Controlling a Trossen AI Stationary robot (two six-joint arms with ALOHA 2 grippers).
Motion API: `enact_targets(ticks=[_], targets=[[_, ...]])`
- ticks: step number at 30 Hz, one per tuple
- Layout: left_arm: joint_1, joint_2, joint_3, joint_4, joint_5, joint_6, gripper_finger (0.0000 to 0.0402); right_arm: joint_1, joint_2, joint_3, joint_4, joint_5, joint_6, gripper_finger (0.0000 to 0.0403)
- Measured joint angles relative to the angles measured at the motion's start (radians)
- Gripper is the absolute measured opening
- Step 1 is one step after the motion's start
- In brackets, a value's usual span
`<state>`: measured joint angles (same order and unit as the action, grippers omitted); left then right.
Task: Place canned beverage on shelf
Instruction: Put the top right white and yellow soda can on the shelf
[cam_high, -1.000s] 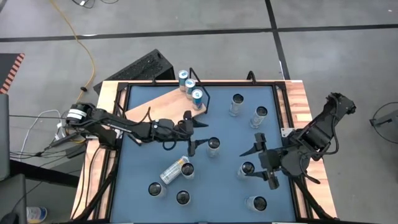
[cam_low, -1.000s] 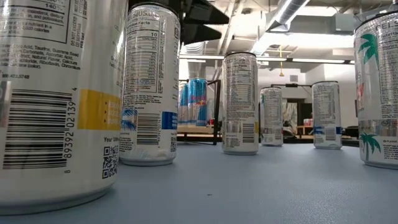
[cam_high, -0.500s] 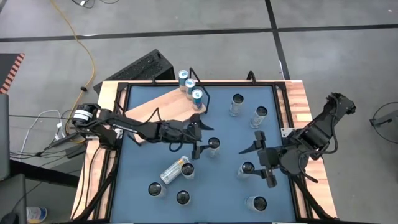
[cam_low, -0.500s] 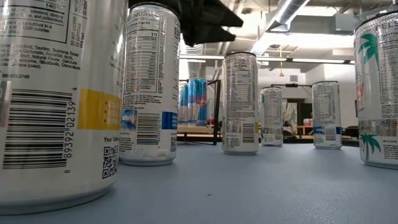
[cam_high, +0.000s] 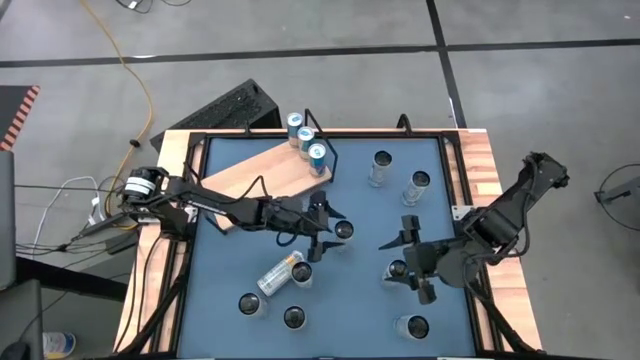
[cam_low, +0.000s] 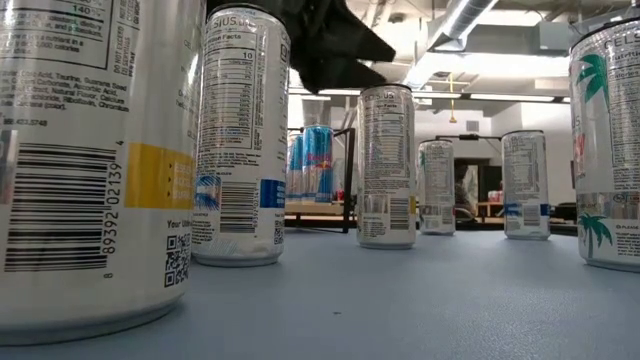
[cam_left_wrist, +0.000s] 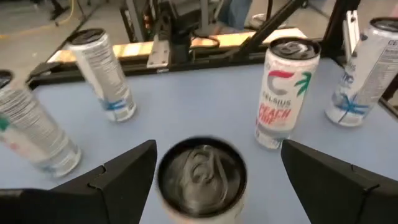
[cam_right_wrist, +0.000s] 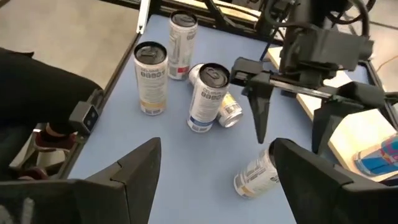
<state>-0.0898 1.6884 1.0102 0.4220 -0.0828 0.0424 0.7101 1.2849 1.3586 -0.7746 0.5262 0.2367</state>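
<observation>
Shelf (cam_high: 262, 172) upper left of centre in high view, three blue cans (cam_high: 307, 140) standing at its wire-frame end. Left gripper (cam_high: 328, 228) at frame centre, fingers spread wide either side of upright target can (cam_high: 343, 231), nothing held yet. Step in hand: approach for grasp. Next move: lower, centre can between fingers, close, lift, carry up-left to shelf. Right gripper (cam_high: 410, 262) lower right, wide, empty, moving.

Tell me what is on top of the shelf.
Three blue cans stand in a row at the shelf's wire-framed end. The rest of the visible board is bare wood. The left arm crosses its near edge, so that strip is covered.
</observation>
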Motion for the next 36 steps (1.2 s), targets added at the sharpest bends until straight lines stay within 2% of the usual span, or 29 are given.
enact_targets(ticks=[16, 22, 25, 30, 34, 36], targets=[[0.008, 0.067, 0.002, 0.018, -0.008, 0.001, 0.0332, 0.001, 0.045, 0.001, -0.004, -0.001, 0.002, 0.0295], [0.008, 0.078, 0.002, 0.016, 0.042, 0.0, 0.033, 0.001, 0.045, 0.001, -0.003, -0.001, 0.002, 0.0295], [0.008, 0.084, 0.002, 0.005, 0.042, -0.01, 0.0311, -0.001, 0.045, 0.001, -0.002, 0.005, 0.001, 0.0295], [0.011, 0.082, 0.002, 0.013, -0.01, -0.057, 0.024, -0.002, 0.045, 0.001, -0.003, 0.029, 0.001, 0.0295], [0.022, 0.082, 0.002, 0.015, -0.049, -0.127, 0.0234, -0.007, 0.045, 0.001, -0.003, 0.041, 0.009, 0.0295], [0.022, 0.082, 0.002, 0.011, -0.131, -0.199, 0.0234, -0.007, 0.045, 0.001, -0.003, 0.07, 0.026, 0.0295]])
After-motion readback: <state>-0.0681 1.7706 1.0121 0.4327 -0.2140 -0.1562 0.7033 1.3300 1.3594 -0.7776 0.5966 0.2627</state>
